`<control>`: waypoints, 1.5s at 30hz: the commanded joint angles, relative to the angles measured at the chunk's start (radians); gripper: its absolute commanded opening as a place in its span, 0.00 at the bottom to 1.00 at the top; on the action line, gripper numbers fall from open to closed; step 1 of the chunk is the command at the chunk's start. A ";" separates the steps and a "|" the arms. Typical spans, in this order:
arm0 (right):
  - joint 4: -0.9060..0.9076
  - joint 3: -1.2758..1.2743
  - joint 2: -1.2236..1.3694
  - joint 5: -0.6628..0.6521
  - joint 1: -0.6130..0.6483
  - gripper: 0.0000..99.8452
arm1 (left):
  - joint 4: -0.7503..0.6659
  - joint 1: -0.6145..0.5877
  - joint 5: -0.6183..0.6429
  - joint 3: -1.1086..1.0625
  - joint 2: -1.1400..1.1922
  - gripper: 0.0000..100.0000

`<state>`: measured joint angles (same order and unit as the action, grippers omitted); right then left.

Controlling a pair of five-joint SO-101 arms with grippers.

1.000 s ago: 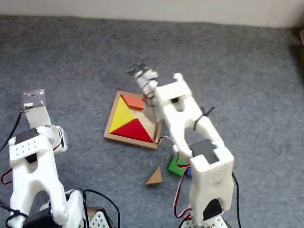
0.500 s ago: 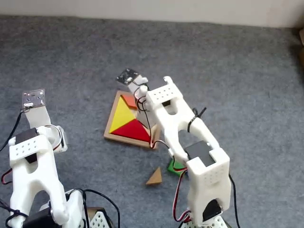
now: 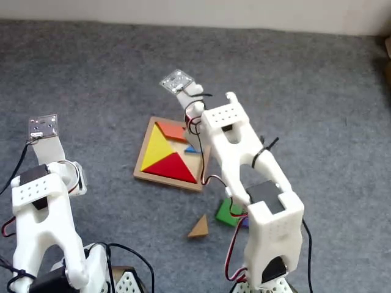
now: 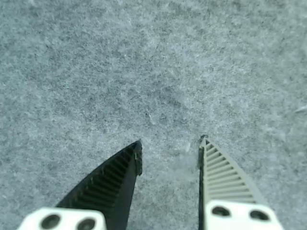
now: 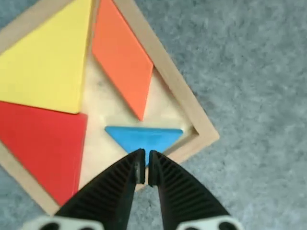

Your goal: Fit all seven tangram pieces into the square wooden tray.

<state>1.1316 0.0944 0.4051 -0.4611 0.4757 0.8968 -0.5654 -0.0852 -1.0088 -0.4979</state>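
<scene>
The right gripper [image 5: 144, 162] hung nearly closed, holding nothing, its tips at the point of the blue triangle [image 5: 144, 136], which lay flat in the tray [image 5: 205, 135] beside the orange piece [image 5: 122, 57].

The right arm [image 3: 244, 162] stretches forward from its base, elbow raised and wrist bent downward, so the right gripper [image 5: 146, 153] points at the surface below it; its two dark fingers [image 5: 120, 184] are drawn together with only a thin slit between the tips. The left arm [image 3: 43, 213] reaches forward from its base. The left gripper [image 4: 171, 141] points downward, its dark finger and pale finger spread well apart
</scene>
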 commanded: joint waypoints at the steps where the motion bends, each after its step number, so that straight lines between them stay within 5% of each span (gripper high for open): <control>1: -0.025 0.015 0.004 0.012 -0.012 0.03 | -0.014 0.027 -0.003 0.002 -0.030 0.19; 18: -0.039 0.015 0.022 0.012 0.125 0.03 | -0.014 0.022 -0.006 0.002 -0.030 0.19; 30: -0.206 0.015 0.013 0.066 0.124 0.03 | -0.014 0.021 -0.006 0.002 -0.030 0.19; 45: 0.223 -0.025 -0.367 0.060 0.056 0.02 | -0.014 0.021 -0.006 0.001 -0.030 0.19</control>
<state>1.2866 0.0898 0.1381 -0.4074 0.5554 0.8968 -0.5654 -0.0852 -1.0119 -0.4979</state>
